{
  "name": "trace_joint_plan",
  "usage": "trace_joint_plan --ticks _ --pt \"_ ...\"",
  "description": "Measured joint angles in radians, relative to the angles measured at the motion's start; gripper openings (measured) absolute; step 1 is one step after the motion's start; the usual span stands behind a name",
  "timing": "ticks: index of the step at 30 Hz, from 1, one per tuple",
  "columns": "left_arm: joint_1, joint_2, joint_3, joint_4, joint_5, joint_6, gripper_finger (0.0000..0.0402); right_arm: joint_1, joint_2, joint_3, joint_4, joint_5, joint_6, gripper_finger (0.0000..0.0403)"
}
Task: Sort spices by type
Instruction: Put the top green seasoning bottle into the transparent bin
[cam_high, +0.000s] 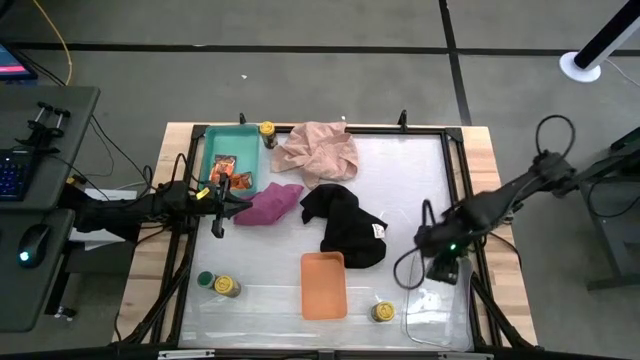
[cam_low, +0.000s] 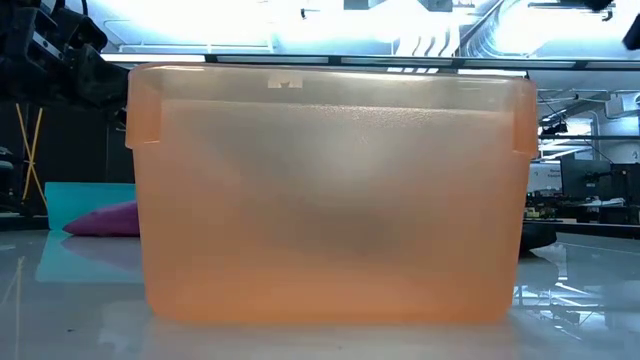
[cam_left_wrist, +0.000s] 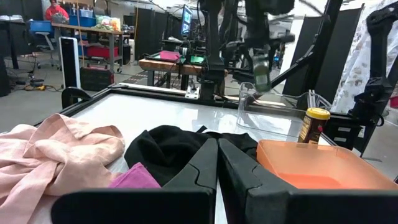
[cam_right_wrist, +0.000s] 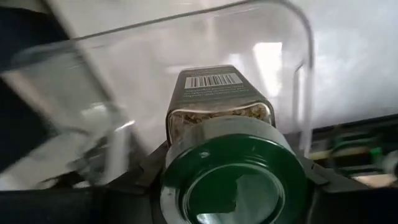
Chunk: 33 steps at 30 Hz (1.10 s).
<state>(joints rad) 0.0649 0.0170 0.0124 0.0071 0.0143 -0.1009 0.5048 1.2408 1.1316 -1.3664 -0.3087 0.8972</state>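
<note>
- Clear tray (cam_right_wrist: 186, 74): seen directly beneath and beyond the right gripper (cam_right_wrist: 233, 186), at the table's near right corner (cam_high: 435, 310). The step in hand is judged to be the lowering of a green-lidded jar into this tray. It would be done well if the jar were carried inside the walls, brought down close to the floor, and only then let go, so that no rolling or bouncing out is invited.
- Left gripper (cam_left_wrist: 217, 162): fingers pressed together, nothing pinched; held raised beside the magenta cloth (cam_high: 268, 204), just by the teal tray (cam_high: 213, 145), in which orange-red packets (cam_high: 225, 165) lie. This arm appears to wait.
- Right gripper: pinched on the green-lidded jar (cam_right_wrist: 230, 155), one finger at either side below the lid.
- Green-lidded jar: long axis run along the gripper's forward line; lid turned back toward the wrist, base and barcode label pointed away toward the tray. A tilt to upright before release is judged advisable.
- Other jars: a green-lidded one (cam_high: 205, 279) and a yellow-lidded one (cam_high: 227, 287) well apart from the right gripper; another yellow-lidded (cam_high: 382, 312) near it.
</note>
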Motion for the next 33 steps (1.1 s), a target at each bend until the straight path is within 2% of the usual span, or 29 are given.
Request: trace_joint_plan --ticks 4,9,15,27,33 --pt "0.0 0.0 0.0 0.0 0.0 0.0 0.0001 0.012 0.116 0.0 -0.001 0.079 -0.018 0.0191" --pt "0.0 0.0 0.0 0.0 0.0 0.0 0.0001 0.012 0.238 -0.001 0.056 0.08 -0.087 0.0191" --pt "0.0 0.0 0.0 0.0 0.0 0.0 0.0001 0.011 0.318 -0.001 0.097 0.103 -0.127 0.0191" --pt "0.0 0.0 0.0 0.0 0.0 0.0 0.0001 0.011 0.33 -0.002 0.153 0.187 -0.366 0.0191" --pt "0.0 0.0 0.0 0.0 0.0 0.0 0.0001 0.011 0.33 -0.002 0.148 0.221 -0.382 0.0191"
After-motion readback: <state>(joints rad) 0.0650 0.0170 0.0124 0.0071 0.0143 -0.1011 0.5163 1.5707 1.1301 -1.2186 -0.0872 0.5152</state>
